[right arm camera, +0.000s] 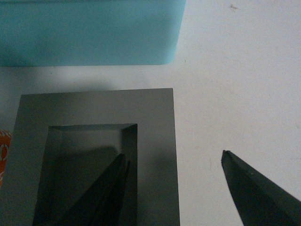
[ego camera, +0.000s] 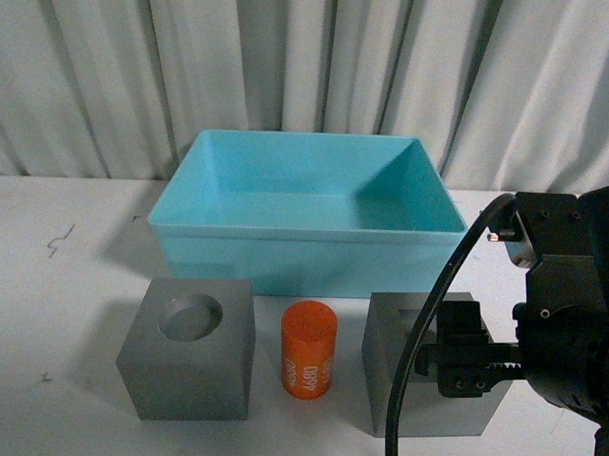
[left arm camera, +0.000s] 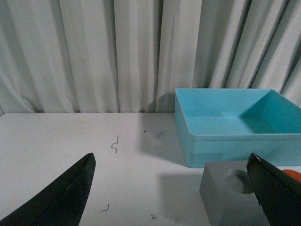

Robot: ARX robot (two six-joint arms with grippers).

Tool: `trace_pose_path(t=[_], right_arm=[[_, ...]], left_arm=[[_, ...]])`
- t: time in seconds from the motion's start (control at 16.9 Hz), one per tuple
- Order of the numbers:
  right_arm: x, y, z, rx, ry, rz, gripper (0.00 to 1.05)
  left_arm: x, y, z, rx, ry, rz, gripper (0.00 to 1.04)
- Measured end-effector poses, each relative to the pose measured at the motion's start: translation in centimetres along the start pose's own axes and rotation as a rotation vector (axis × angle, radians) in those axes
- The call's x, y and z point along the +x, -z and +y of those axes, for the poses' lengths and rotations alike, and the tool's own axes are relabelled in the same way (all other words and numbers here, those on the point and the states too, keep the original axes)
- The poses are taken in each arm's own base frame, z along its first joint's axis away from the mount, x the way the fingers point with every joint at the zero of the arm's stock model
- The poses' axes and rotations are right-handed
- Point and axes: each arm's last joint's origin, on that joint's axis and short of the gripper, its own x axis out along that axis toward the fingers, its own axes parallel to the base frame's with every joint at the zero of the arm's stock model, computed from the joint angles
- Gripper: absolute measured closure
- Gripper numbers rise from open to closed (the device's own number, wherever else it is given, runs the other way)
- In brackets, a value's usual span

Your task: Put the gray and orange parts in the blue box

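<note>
Right gripper (right arm camera: 174, 157) up close, jaws spread, nothing clamped: one finger down in the sq. recess of the gray cube (right arm camera: 155, 108), other outside its wall, so that wall sits btwn them. Cube stands just in front of the blue box (ego camera: 283, 257), toward its right end. Left gripper (left arm camera: 169, 188) also spread, empty, farther off.

Table (ego camera: 51, 319) holds blue box (ego camera: 283, 262), round-recess cube (ego camera: 189, 369), orange cylinder (ego camera: 307, 350), square-recess cube (ego camera: 381, 343).
</note>
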Motion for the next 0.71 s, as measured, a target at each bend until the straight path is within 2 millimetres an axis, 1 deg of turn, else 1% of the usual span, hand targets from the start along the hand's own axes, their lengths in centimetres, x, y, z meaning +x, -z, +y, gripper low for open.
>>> trace_pose_path(t=[0.24, 0.3, 0.41, 0.47, 0.59, 0.71], right_arm=[[-0.5, 0.4, -0.6, 0.008, 0.007, 0.004, 0.77], [-0.9, 0.4, -0.9, 0.011, 0.021, 0.006, 0.84], [-2.1, 0.2, -2.1, 0.026, 0.042, 0.026, 0.86], [-3.3, -0.6, -2.7, 0.042, 0.049, 0.012, 0.86], [-6.4, -4.3, -3.7, 0.079, 0.024, -0.103, 0.86], [-10.2, -10.4, -4.6, 0.103, -0.01, -0.325, 0.86]], left_arm=[[0.0, 0.0, 0.0, 0.0, 0.0, 0.0, 0.07], [0.0, 0.0, 0.0, 0.0, 0.0, 0.0, 0.07], [0.0, 0.0, 0.0, 0.0, 0.0, 0.0, 0.07], [0.0, 0.0, 0.0, 0.0, 0.0, 0.0, 0.07], [0.0, 0.0, 0.0, 0.0, 0.0, 0.0, 0.07], [0.0, 0.0, 0.0, 0.0, 0.0, 0.0, 0.07]])
